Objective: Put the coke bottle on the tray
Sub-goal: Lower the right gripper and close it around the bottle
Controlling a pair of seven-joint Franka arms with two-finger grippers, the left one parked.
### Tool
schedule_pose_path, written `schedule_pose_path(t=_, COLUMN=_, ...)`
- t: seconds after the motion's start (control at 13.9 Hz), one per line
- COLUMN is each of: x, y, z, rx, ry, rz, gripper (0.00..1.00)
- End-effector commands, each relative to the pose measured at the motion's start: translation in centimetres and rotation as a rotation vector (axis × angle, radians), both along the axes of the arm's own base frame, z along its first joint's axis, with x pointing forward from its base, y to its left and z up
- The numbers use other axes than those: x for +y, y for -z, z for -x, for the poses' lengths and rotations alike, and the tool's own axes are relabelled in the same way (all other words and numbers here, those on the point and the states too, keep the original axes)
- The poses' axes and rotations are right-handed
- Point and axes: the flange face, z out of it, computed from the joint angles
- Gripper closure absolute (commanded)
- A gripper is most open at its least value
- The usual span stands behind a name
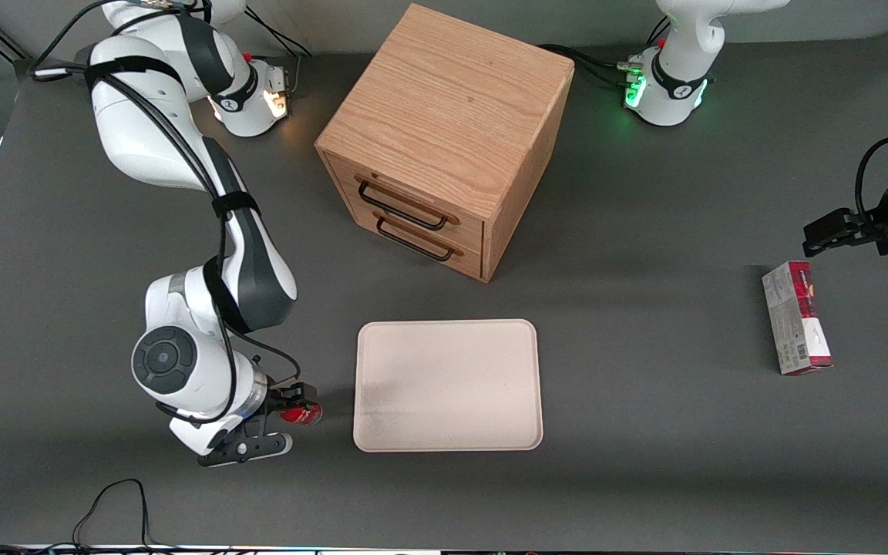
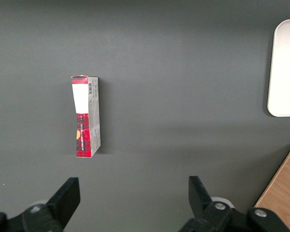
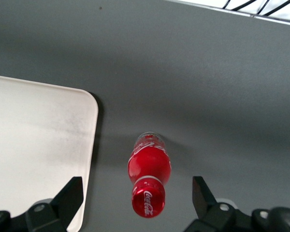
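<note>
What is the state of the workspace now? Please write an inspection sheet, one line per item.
Surface: dark grey table, no spills seen.
Job's things: coke bottle stands upright on the table beside the tray, not touching it; the tray holds nothing.
Clutter: red-and-white carton lies toward the parked arm's end of the table; wooden drawer box stands farther from the front camera than the tray, both drawers shut.
Grippers: pincer is open above the bottle, one finger on each side of it, not touching it.
Cables: black cable loops on the table edge nearest the front camera.
Surroundings: nothing seen.
</note>
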Motion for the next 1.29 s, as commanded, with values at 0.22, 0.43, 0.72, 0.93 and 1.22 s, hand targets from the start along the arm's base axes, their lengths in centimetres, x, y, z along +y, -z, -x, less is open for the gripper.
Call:
schedule_pose_path(t=0.22, x=-0.4, y=1.9, z=0.6, rx=0.05, ry=0.012, rz=-0.01, gripper=0.0)
schedule_pose_path(t=0.43, x=-0.5, y=2.5, z=0.7, rx=0.06, ry=0.015, rz=-0.006, gripper=0.0)
schedule_pose_path(t=0.72, x=-0.6, y=2.1, z=0.7, rx=0.055, ry=0.023, rz=-0.005, gripper=0.38)
schedule_pose_path(t=0.93, x=-0.9, y=1.5, z=0.6, rx=0.049, ry=0.016, rz=-0.001, gripper=0.73)
schedule_pose_path(t=1.22, x=-1.2, y=0.8, z=0.6, rx=0.045, ry=0.016, rz=0.002, gripper=0.86)
